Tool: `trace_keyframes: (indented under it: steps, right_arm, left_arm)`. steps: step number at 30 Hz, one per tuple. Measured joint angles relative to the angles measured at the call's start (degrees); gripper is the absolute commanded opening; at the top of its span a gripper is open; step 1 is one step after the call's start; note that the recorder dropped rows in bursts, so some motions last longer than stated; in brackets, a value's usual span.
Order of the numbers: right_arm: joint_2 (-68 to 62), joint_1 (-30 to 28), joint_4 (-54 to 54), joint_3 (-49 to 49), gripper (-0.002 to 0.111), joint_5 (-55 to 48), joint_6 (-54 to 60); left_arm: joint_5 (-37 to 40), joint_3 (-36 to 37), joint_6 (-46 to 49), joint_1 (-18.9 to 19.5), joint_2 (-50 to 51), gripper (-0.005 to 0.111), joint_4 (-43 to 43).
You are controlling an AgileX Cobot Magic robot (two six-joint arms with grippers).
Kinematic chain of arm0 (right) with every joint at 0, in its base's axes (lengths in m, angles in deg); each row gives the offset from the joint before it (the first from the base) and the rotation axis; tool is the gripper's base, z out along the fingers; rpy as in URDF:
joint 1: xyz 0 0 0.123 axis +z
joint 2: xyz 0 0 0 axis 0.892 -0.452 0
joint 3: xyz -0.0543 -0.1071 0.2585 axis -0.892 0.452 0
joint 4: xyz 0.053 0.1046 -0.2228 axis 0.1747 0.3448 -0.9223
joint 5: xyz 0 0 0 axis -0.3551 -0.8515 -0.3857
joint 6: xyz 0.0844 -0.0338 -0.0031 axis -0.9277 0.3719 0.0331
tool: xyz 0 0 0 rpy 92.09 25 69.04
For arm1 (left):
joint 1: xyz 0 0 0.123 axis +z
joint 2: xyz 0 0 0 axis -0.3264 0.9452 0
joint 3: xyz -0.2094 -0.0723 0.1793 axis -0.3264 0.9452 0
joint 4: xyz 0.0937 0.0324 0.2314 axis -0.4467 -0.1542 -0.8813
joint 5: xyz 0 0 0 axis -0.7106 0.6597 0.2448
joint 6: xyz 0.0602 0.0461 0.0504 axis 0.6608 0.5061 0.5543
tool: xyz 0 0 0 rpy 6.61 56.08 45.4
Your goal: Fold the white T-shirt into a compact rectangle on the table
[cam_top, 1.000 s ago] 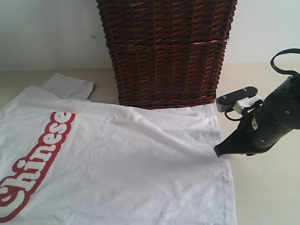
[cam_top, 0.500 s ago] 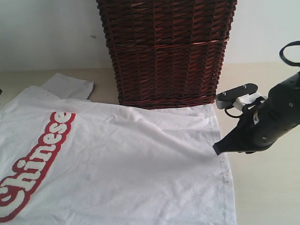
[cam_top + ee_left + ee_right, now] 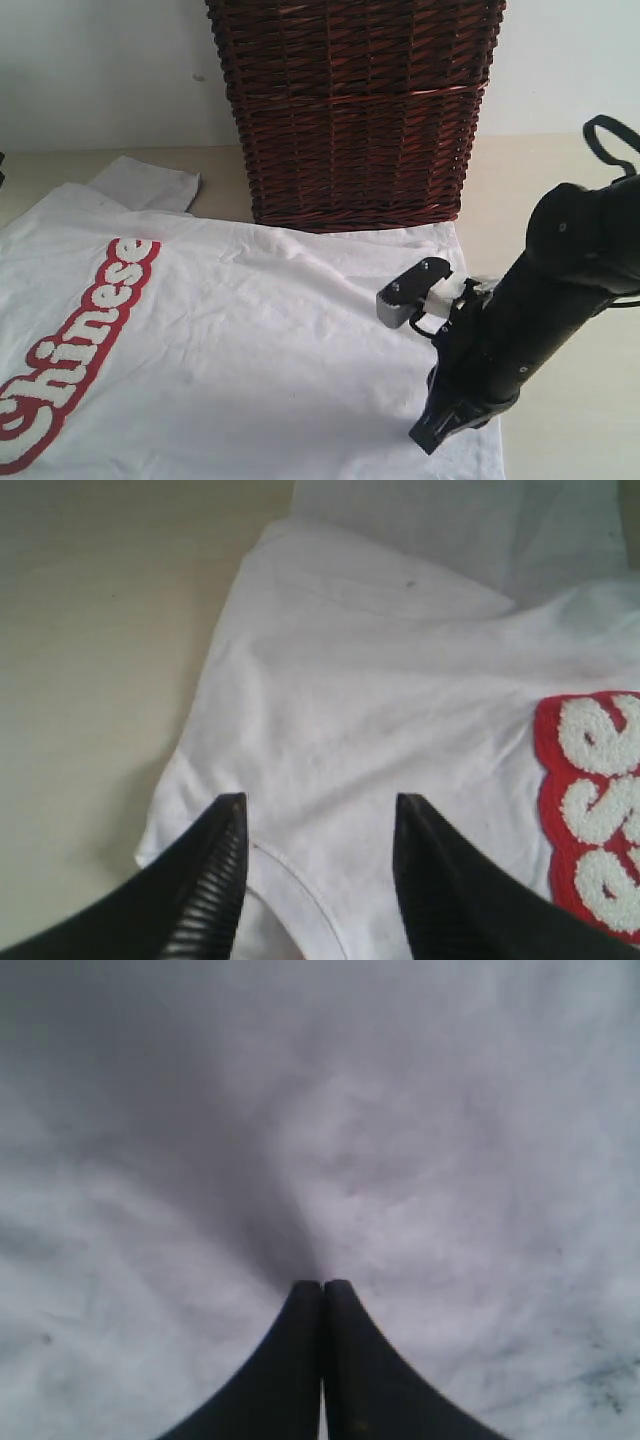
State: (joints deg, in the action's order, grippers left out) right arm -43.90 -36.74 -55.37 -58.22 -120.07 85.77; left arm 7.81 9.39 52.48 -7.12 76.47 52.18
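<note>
The right gripper (image 3: 440,436) is seen with its jaws pressed fully together, the tip set down on the shirt (image 3: 250,340) near the hem at the lower right of the exterior view. In the right wrist view creases run toward the tip, but whether cloth is pinched cannot be told. The left gripper (image 3: 320,815) is held partly open, with nothing gripped, above the neck and shoulder edge of the shirt. The shirt is spread face up on the table (image 3: 575,435), filling the lower left and centre of the exterior view. The lettering (image 3: 75,345) is at the lower left, and one sleeve (image 3: 150,185) is laid out at the upper left. The basket (image 3: 355,110) stands just behind it at upper centre. No fold is visible, so the folding is judged barely begun: all of it remains to be done.
</note>
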Motion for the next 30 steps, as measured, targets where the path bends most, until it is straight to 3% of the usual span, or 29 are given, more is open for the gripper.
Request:
trace_keyframes:
  steps: [5, 9, 10, 14, 17, 20, 30]
  right_arm:
    - [-1.68, 0.6, -18.91, -0.52, 0.0, 0.09, -22.78]
    - [-2.05, 0.7, -40.91, -0.76, 0.0, 1.22, -45.71]
    - [-2.18, 0.7, -48.16, -0.76, 0.0, 1.49, -51.27]
    - [-2.83, 0.7, -60.56, -0.76, 0.0, 1.71, -61.13]
    - [-2.94, 0.7, -62.59, -0.76, 0.0, 1.71, -63.02]
    - [-2.94, 0.7, -62.82, -0.76, 0.0, 1.94, -63.39]
    - [-2.94, 0.7, -62.96, -0.76, 0.0, 2.16, -63.53]
  left_arm:
    - [-0.12, 0.0, 0.21, 0.0, -0.12, 0.046, 1.7]
    - [0.44, 0.0, 3.34, 0.0, -0.12, 0.046, 2.05]
    - [2.1, 0.0, 7.88, -0.26, -0.12, 0.046, 2.17]
    - [8.26, 0.0, 24.47, -4.52, -0.48, 0.067, -3.05]
    - [15.19, 0.14, 31.92, -8.76, -0.65, 0.085, -14.07]
    - [15.81, 2.46, 33.18, -9.42, -0.65, 0.096, -20.99]
    - [13.11, 3.33, 28.65, -9.42, -0.53, 0.096, -22.95]
